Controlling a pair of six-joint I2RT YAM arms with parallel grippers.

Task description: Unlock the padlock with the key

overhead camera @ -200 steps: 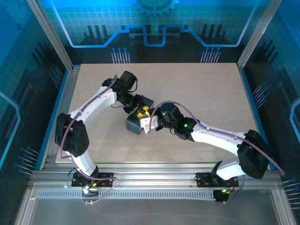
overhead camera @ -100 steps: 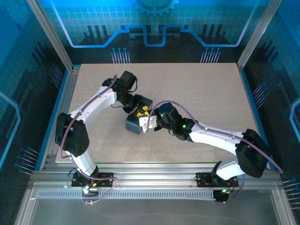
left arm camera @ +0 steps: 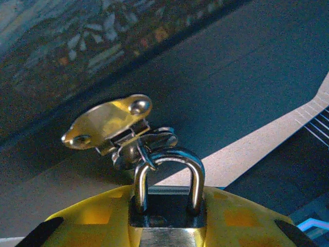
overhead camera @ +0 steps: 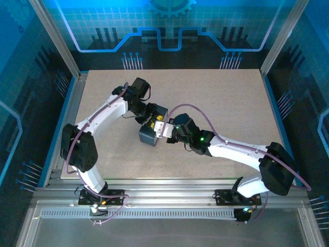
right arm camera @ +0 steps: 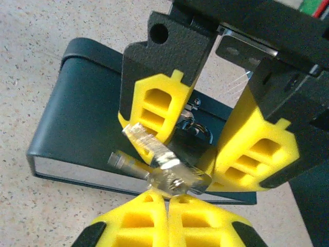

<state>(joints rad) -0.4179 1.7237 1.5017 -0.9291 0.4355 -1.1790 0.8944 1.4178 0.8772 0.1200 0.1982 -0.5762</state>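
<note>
Key (right arm camera: 165, 173) tight between closed right fingers (right arm camera: 128, 226); padlock (left arm camera: 164, 232) between left fingers (left arm camera: 92, 221).

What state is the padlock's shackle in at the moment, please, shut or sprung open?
Shut: in the left wrist view both legs of the shackle sit down inside the padlock body.

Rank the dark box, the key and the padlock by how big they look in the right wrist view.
Largest: dark box, by far.
Middle: key, pinched in the right gripper and near the camera, which flatters it.
Smallest: padlock, mostly hidden, only a bit of its metal loop and dark body showing.
</note>
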